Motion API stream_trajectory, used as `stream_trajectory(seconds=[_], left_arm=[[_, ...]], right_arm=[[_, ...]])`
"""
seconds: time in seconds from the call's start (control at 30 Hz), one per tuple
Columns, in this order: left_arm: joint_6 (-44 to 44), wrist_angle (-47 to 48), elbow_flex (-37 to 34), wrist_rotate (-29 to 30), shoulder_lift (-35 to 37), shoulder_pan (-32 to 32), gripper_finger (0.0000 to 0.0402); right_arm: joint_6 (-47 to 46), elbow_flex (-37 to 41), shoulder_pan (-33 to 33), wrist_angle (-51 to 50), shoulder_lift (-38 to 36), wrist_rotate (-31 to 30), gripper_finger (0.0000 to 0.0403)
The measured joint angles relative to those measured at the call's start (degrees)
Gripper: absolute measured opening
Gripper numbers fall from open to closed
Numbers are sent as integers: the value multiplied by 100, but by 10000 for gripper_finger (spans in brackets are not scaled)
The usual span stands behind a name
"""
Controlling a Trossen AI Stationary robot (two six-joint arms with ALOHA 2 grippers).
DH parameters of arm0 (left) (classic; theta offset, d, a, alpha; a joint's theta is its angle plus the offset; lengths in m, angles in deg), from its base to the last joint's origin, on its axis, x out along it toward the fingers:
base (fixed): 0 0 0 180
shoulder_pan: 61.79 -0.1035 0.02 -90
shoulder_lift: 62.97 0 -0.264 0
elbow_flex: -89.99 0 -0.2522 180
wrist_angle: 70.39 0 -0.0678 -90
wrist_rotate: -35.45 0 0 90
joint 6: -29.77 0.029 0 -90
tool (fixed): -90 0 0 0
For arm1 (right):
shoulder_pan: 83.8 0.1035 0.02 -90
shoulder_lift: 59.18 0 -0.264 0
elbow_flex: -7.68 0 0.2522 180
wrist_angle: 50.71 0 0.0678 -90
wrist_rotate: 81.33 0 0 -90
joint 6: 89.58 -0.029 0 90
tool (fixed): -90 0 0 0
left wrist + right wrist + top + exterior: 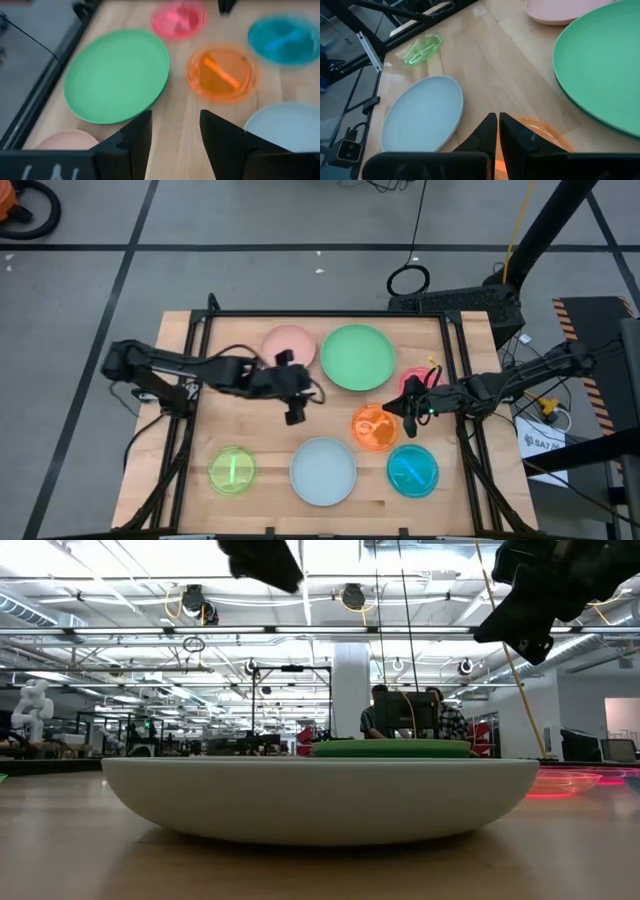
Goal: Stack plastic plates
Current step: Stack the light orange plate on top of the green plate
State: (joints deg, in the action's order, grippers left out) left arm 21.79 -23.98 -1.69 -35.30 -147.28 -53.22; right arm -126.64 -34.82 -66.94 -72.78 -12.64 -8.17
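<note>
Seven plates lie flat on the wooden table. At the far side are a pale pink plate (288,345), a green plate (357,357) with a darker green rim showing beneath it (570,97), and a small hot pink plate (415,383). The orange plate (375,427) is right of centre. Lime (232,470), light blue (323,471) and cyan (413,470) plates sit along the near edge. My left gripper (293,412) (175,117) hangs open over bare wood at mid-table. My right gripper (408,415) (497,117) is shut, raised above the orange plate's right edge (540,131).
Black frame rails (190,380) run along the table's left and right sides. Bare wood lies between the plates at mid-table (300,435). In the low view the light blue plate (320,795) fills the foreground; people stand in the room far behind.
</note>
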Motion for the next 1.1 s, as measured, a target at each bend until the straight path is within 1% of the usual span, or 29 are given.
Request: stream_trajectory(seconds=[0.03,0.13,0.27,0.4,0.53,0.67,0.73,0.8,0.93,1.03,1.1], left_arm=[[-99,-98,-201,141,178,85,172],[-364,-199,-656,636,547,327,172],[-470,10,-977,1513,776,556,172],[-723,778,-1016,2419,832,690,172],[-1191,1809,-1016,3447,830,687,172],[-1679,2766,-1016,4197,829,683,172],[-1783,3138,-1016,4331,880,681,172],[-1795,3314,-1016,4367,991,678,172],[-1377,3311,-1016,4377,1322,702,172],[-1149,3293,-1023,4378,1636,746,172],[-1009,3035,-1177,4378,1905,810,172]], right_arm=[[2,-5,-26,123,70,1,15],[33,-235,-136,18,305,-102,15],[384,-869,-305,-416,792,-127,15],[629,-1684,-458,-1041,1383,-116,15],[976,-2493,-601,-1586,2050,-114,15],[1568,-3236,-791,-1816,2733,-112,15],[1909,-3607,-927,-1947,3091,-109,15],[2273,-3994,-1080,-2003,3458,-108,15],[2978,-4805,-1441,-2203,4178,-38,15],[3451,-5395,-1738,-2238,4664,247,15],[3701,-5757,-1938,-2227,4990,396,15]])
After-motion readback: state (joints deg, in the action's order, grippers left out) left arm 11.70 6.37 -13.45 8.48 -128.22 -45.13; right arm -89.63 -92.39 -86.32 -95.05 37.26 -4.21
